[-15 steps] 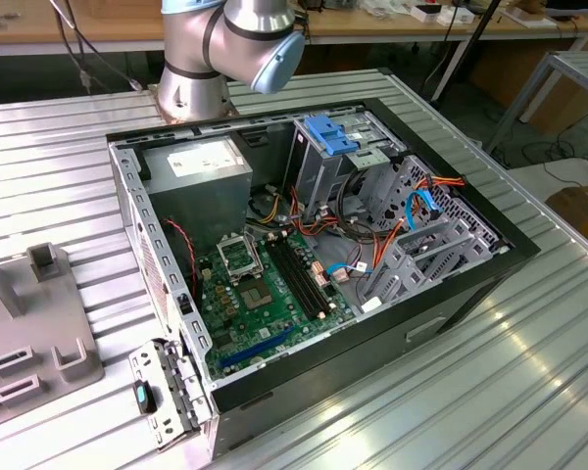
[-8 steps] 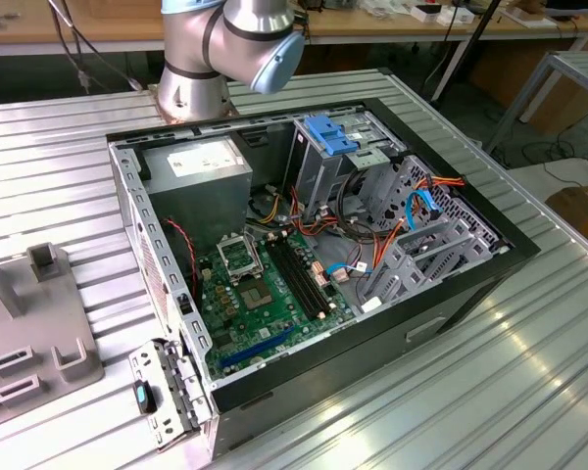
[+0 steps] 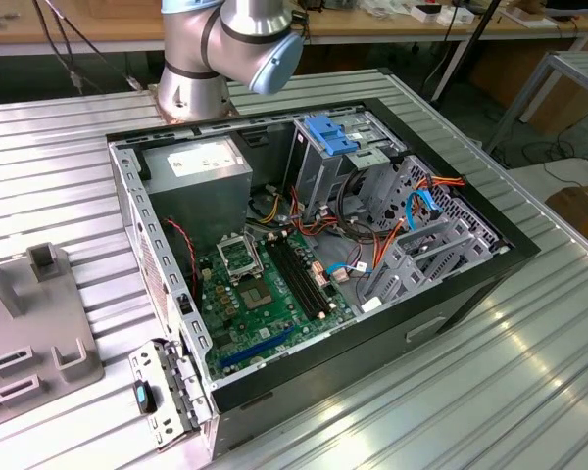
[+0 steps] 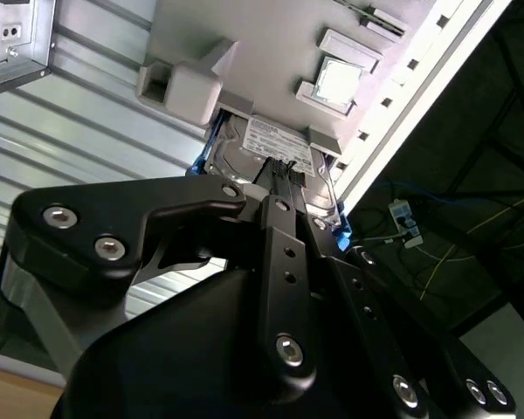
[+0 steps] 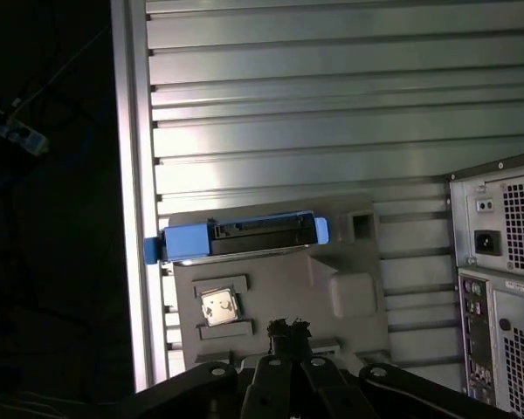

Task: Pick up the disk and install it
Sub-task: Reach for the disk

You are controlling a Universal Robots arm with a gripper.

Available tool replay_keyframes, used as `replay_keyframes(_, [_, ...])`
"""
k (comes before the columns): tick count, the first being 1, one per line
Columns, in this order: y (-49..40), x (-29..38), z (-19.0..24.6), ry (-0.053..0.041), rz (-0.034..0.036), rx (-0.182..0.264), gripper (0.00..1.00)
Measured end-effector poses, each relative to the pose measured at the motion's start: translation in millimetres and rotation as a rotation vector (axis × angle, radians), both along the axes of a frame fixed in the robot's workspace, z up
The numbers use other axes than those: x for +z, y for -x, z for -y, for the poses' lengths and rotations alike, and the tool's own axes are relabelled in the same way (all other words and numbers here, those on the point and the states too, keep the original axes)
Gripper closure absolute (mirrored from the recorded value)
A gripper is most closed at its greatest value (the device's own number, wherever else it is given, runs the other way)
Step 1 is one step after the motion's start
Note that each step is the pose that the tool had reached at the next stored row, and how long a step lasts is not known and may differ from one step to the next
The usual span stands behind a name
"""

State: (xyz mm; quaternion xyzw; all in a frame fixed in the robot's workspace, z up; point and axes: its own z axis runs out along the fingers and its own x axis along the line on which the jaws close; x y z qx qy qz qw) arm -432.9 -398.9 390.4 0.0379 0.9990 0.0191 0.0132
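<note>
The disk (image 5: 236,237) stands on edge in a slot of a grey fixture plate (image 5: 332,262); its bright blue carrier rail frames a dark body. In the second wrist view its labelled metal face (image 4: 266,144) shows, held between the plate's grey blocks. My gripper (image 5: 288,329) hovers over the plate a short way from the disk, shut, with nothing between its fingertips. In the second wrist view the black gripper (image 4: 286,172) points at the disk's near edge, apart from it. The open computer case (image 3: 314,245) lies on the table.
The grey fixture plate (image 3: 29,333) sits at the exterior view's left, close to the table edge (image 5: 131,262). A small square chip (image 5: 218,305) rests in the plate. The metal drive cage with a blue bracket (image 3: 328,132) stands in the case. The case's rear panel (image 5: 502,288) is beside the plate.
</note>
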Motion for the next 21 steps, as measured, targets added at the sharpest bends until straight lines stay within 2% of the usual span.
replay_keyframes(4, [11.7,-0.6,0.0,0.0008,0.0000,0.000,0.89])
replay_keyframes(8, [34.6,-1.8,0.0,0.0026,0.0000,0.000,0.89])
replay_keyframes(12, [35.3,-2.0,0.0,0.0027,0.0000,0.000,0.89])
replay_keyframes(14, [35.4,-2.0,-1.9,0.0028,0.0000,0.000,0.89])
replay_keyframes(16, [35.3,-2.2,-7.9,0.0028,0.0000,0.000,0.89])
replay_keyframes(18, [35.3,-2.4,-17.5,0.0028,0.0000,0.000,0.89])
replay_keyframes(21, [35.3,-2.8,-24.7,0.0028,0.0000,0.000,0.89])
